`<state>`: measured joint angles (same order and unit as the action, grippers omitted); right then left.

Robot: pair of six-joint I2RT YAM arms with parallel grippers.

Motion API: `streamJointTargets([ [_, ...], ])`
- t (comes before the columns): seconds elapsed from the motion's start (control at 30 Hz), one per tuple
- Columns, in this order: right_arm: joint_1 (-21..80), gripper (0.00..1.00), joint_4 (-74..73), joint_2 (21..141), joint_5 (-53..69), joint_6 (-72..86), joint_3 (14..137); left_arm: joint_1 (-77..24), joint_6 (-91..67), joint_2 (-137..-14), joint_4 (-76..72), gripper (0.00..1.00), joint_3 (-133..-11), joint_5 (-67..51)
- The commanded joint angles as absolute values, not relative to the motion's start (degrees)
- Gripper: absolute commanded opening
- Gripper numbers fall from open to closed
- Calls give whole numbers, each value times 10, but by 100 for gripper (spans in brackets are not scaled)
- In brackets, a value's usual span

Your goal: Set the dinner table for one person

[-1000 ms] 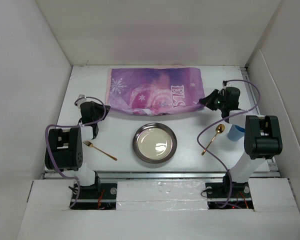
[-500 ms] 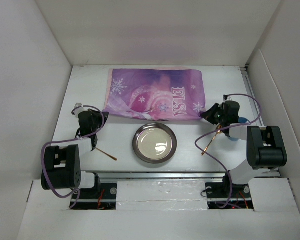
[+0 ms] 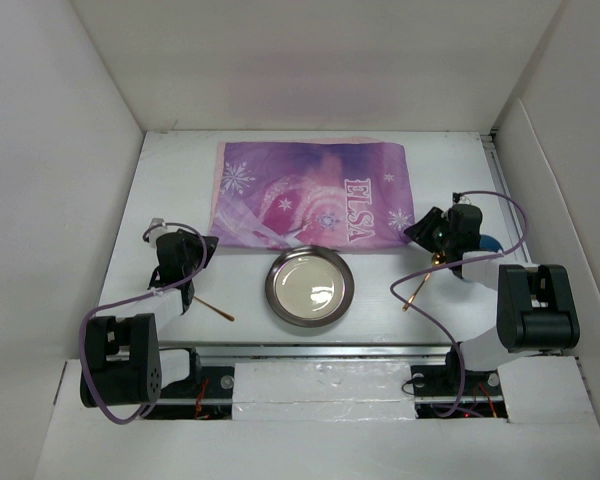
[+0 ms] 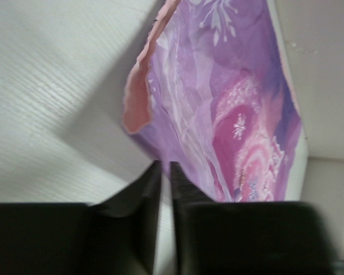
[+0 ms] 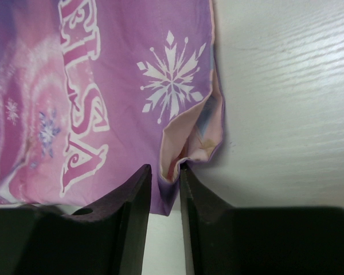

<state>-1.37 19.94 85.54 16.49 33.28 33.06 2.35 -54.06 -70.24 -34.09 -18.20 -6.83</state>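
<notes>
The purple "ELSA" placemat (image 3: 310, 195) lies mostly flat on the white dinner table (image 3: 180, 160), its near edge rumpled and touching the plate's far rim. My left gripper (image 3: 202, 243) is opening to release the mat's near-left corner. The left wrist view shows its jaws (image 4: 165, 166) nearly closed on the lifted purple cloth (image 4: 229, 103). My right gripper (image 3: 417, 228) is opening to release the near-right corner. The right wrist view shows the folded corner (image 5: 189, 143) at the tips of its opening jaws (image 5: 165, 169).
A silver plate (image 3: 309, 285) sits at the near middle of the table. A gold fork (image 3: 215, 308) lies to its left, partly under my left arm. A gold spoon (image 3: 412, 292) lies to its right. A blue cup (image 3: 487, 243) stands behind my right arm.
Both grippers have drawn the placemat toward the near edge and spread it flatter. The arms have pulled back toward their bases. The plate, fork and spoon have stayed put.
</notes>
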Motion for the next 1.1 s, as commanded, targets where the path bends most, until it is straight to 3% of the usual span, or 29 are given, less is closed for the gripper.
streamJointTargets([
  [0.0,-9,37,183,846,141,314,368,25,-526,-672,-316,16,-172,-51],
  [0.13,-9,47,146,785,125,299,367,25,-533,-628,-296,45,-167,-39],
  [0.27,33,52,136,680,178,285,323,25,-555,-534,-294,48,-170,-64],
  [0.33,83,52,123,609,197,267,297,25,-552,-497,-287,44,-181,-90],
  [0.4,117,3,120,563,209,263,248,25,-541,-444,-266,39,-193,-123],
  [0.47,161,0,139,517,251,260,198,25,-523,-398,-238,21,-209,-149],
  [0.5,174,4,148,509,251,265,187,25,-511,-384,-227,13,-216,-175],
  [0.53,202,17,155,503,249,274,176,25,-500,-371,-213,4,-234,-184],
  [0.57,216,51,166,506,244,277,168,25,-479,-354,-178,0,-249,-195],
  [0.6,227,62,175,513,237,280,163,20,-464,-355,-152,0,-267,-212],
  [0.67,254,73,184,560,226,284,167,9,-428,-359,-100,0,-328,-218],
  [0.73,268,74,206,605,228,293,182,9,-380,-369,-49,4,-389,-243],
  [0.8,282,74,241,673,219,301,186,9,-322,-379,-16,17,-429,-250],
  [0.87,287,72,285,729,221,317,189,-13,-274,-402,42,24,-481,-253],
  [1.07,287,62,376,848,243,349,200,-22,-276,-401,-2,28,-438,-262],
])
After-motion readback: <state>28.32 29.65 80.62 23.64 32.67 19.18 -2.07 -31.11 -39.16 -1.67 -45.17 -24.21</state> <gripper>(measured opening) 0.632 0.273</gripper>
